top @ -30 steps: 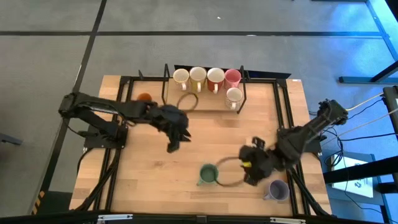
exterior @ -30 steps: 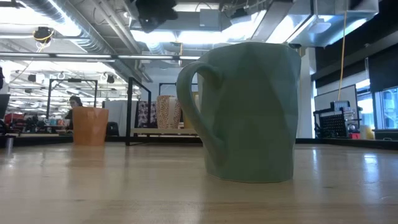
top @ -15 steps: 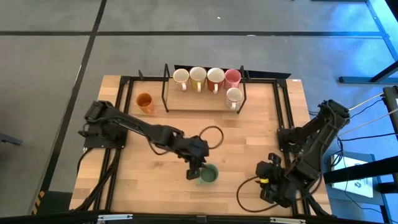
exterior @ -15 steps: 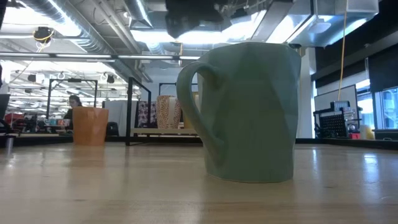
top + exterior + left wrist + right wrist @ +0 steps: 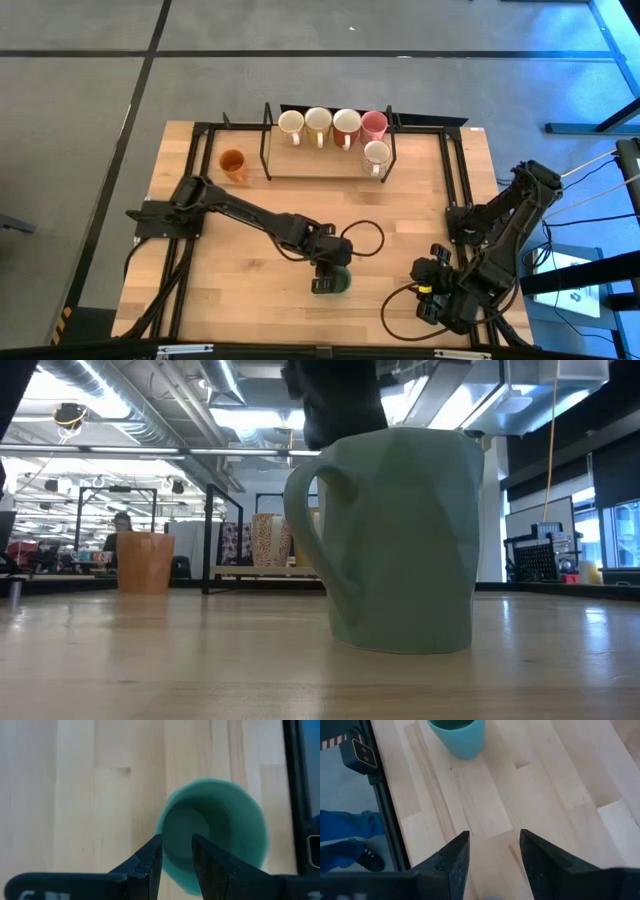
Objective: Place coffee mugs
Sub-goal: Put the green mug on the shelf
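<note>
The green mug (image 5: 342, 281) (image 5: 400, 540) stands upright on its base near the table's near edge, its handle (image 5: 305, 510) to the left in the low view. My left gripper (image 5: 325, 283) (image 5: 176, 842) hangs over its rim, pointing down and open by a narrow gap. One finger is over the wall and the other over the hollow. My right gripper (image 5: 430, 300) (image 5: 492, 850) is open, high over bare wood at the near right. The green mug (image 5: 457, 735) shows ahead of it. The orange mug (image 5: 232, 163) stands at far left. The lavender mug is hidden. My left gripper comes at the green mug's rim (image 5: 167, 827) from above, with its fingers on either side of the wall. Whether a finger touches the wall, I cannot tell.
A black-framed rack (image 5: 268, 140) at the far edge holds several mugs: two white (image 5: 291, 123), one dark red with a white inside (image 5: 347, 122), one pink (image 5: 374, 124), and one more white in front (image 5: 377, 153). Black rails (image 5: 452, 170) run along both table sides. Bare wood lies between rack and green mug.
My left arm has swung from the table's middle toward the near edge and right, reaching the green mug and coming down over its rim. My right arm has drawn back toward the near right corner, covering the lavender mug, then kept still. The green mug has not moved.
</note>
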Motion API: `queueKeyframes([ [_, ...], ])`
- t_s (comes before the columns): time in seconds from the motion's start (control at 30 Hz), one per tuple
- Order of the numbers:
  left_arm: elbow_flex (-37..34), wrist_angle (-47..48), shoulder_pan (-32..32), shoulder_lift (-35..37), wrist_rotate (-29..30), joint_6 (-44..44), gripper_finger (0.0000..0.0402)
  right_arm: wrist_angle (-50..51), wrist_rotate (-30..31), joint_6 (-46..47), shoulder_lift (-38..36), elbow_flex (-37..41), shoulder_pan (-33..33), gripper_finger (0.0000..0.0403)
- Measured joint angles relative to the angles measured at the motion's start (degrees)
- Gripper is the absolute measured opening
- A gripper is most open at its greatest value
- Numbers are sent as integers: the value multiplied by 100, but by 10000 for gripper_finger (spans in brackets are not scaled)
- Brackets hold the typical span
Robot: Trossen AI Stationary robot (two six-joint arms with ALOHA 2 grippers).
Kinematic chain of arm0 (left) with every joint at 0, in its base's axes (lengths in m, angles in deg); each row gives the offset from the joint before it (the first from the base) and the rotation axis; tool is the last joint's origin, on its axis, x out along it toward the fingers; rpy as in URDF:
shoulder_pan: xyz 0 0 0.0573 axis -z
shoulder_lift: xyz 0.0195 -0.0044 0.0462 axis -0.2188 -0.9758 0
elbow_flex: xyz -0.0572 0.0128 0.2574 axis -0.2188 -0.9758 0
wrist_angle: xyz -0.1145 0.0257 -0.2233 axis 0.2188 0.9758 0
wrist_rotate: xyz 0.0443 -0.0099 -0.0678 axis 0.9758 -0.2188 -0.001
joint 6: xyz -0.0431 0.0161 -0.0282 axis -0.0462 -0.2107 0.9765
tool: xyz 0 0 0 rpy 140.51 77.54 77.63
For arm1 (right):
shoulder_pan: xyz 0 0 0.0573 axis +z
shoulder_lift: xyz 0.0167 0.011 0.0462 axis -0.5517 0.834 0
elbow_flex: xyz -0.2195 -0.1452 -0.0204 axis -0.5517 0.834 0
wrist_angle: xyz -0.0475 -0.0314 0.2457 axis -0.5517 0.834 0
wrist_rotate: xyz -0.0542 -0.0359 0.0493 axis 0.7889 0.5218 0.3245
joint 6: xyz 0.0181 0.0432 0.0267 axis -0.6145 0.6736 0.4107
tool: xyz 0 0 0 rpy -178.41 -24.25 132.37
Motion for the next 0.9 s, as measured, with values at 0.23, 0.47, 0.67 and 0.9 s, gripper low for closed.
queueKeyframes([
  [0.23,9,-24,3,-299,47,-122,98,7,76,-20,0,0,0,161],
  [0.47,2,-74,-4,-398,33,-107,49,10,144,-22,0,0,-2,161],
  [0.67,214,45,-4,-337,-183,8,23,11,146,-22,0,0,-2,161],
  [0.9,1008,599,-9,-336,-195,-38,31,7,136,-23,0,0,-2,161],
])
